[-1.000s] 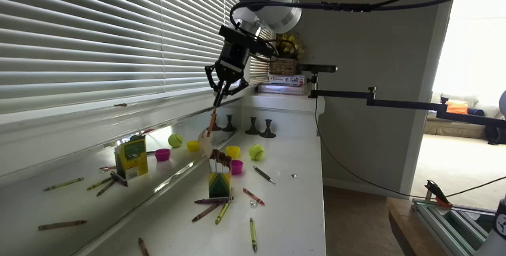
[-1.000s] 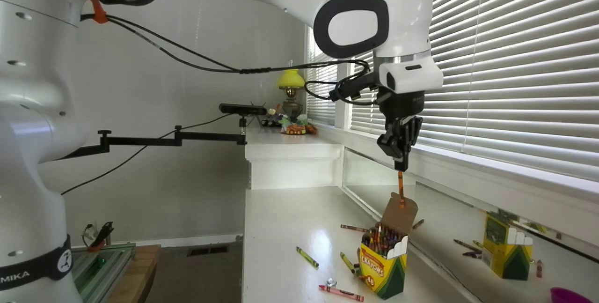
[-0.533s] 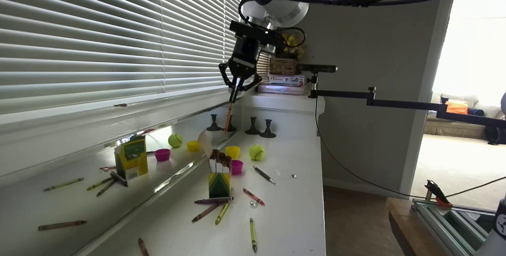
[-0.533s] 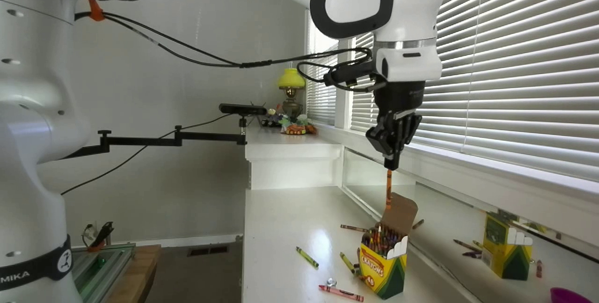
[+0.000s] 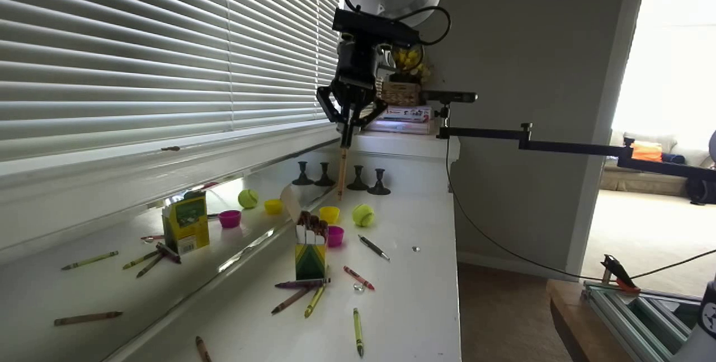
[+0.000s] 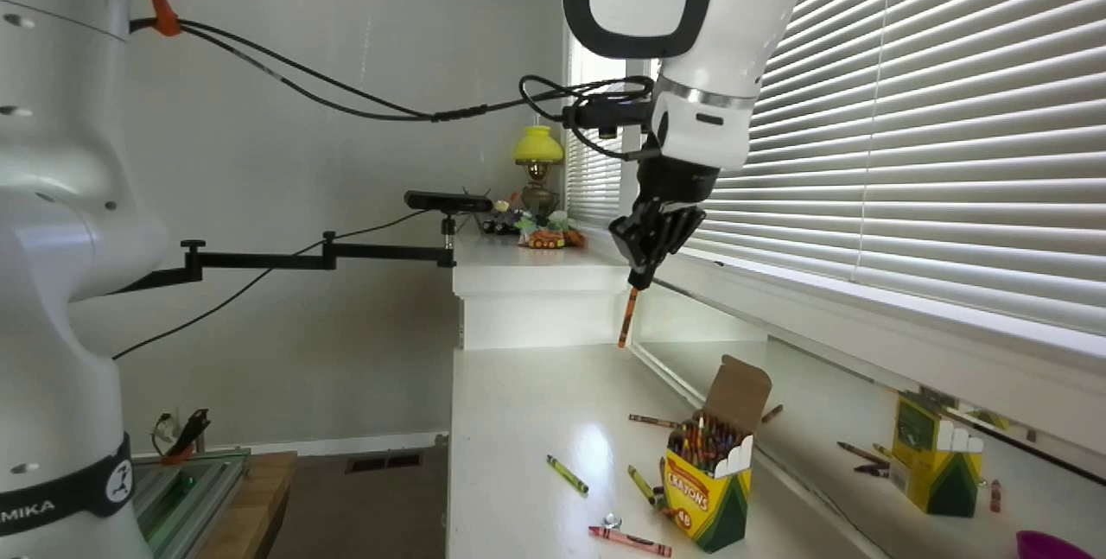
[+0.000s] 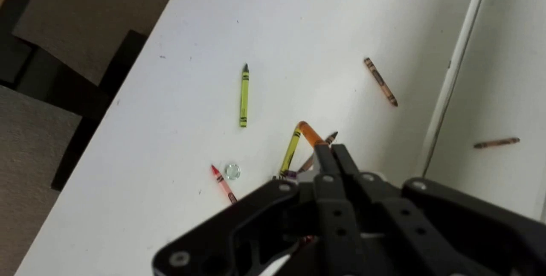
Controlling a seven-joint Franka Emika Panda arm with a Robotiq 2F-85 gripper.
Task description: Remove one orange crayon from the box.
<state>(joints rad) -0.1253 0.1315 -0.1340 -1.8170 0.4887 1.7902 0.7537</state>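
Hand (image 6: 638,284) clamped on an orange crayon (image 6: 628,318), held in air above the tabletop (image 6: 510,421), clear of the box (image 6: 708,498), which stands upright, flap (image 6: 737,393) raised, crayons inside, loose crayons (image 6: 631,541) nearby

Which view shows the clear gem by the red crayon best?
Wrist view: the clear gem is unobstructed there, its round outline seen nearly from above. Both exterior views show it smaller, at a slant, beside the red crayon.
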